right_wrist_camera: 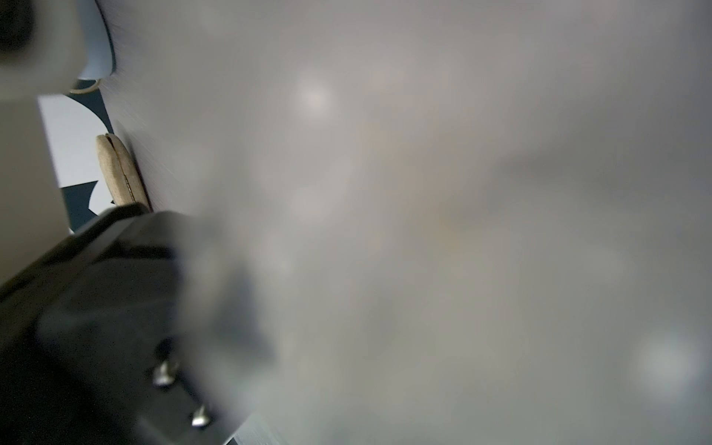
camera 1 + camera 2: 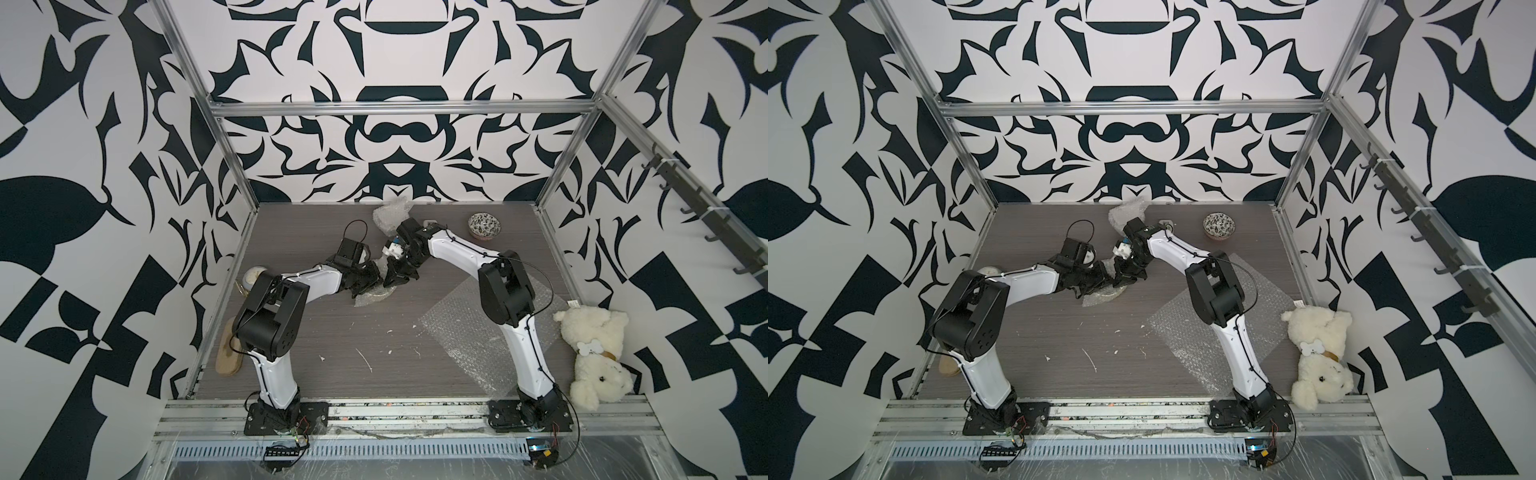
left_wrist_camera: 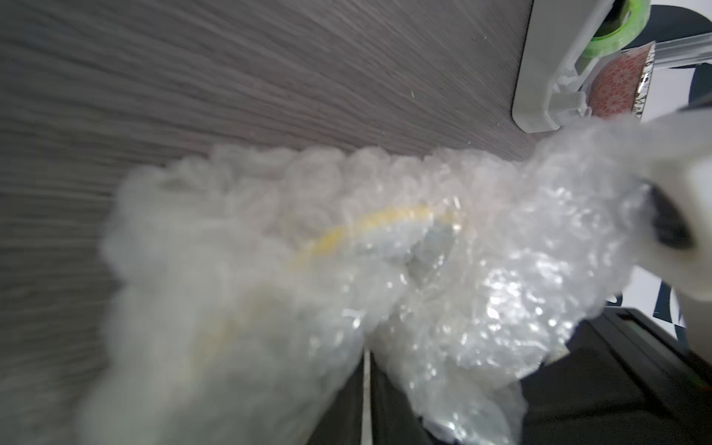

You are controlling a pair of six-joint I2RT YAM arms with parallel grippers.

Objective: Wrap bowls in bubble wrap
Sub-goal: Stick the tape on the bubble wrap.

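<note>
Near the middle of the bench (image 2: 332, 332), slightly toward 12 o'clock, a bowl (image 3: 366, 227) is enclosed in bubble wrap (image 3: 481, 289). Only a yellow rim can be made out through the film in the left wrist view. The left arm (image 2: 316, 279) is extended from the 8 o'clock side and its jaws are clamped on the gathered wrap, probably so that the folds are stopped from springing open. The right arm (image 2: 453, 253) is extended from the 4 o'clock side, tip to tip with the left. Its jaws are together, but whether a fold is pinched between them cannot be told, as the right wrist view is blurred grey almost throughout. A tape dispenser (image 3: 539, 77) is seen just beyond the bundle, presumably placed close for sealing. A crumpled bundle (image 2: 388, 212) is seen at 12 o'clock and an unwrapped floral bowl (image 2: 484, 225) at 1 o'clock. A flat sheet (image 2: 465, 332) is spread at 4 o'clock, partly under the right arm, seemingly laid ready for that bowl.
</note>
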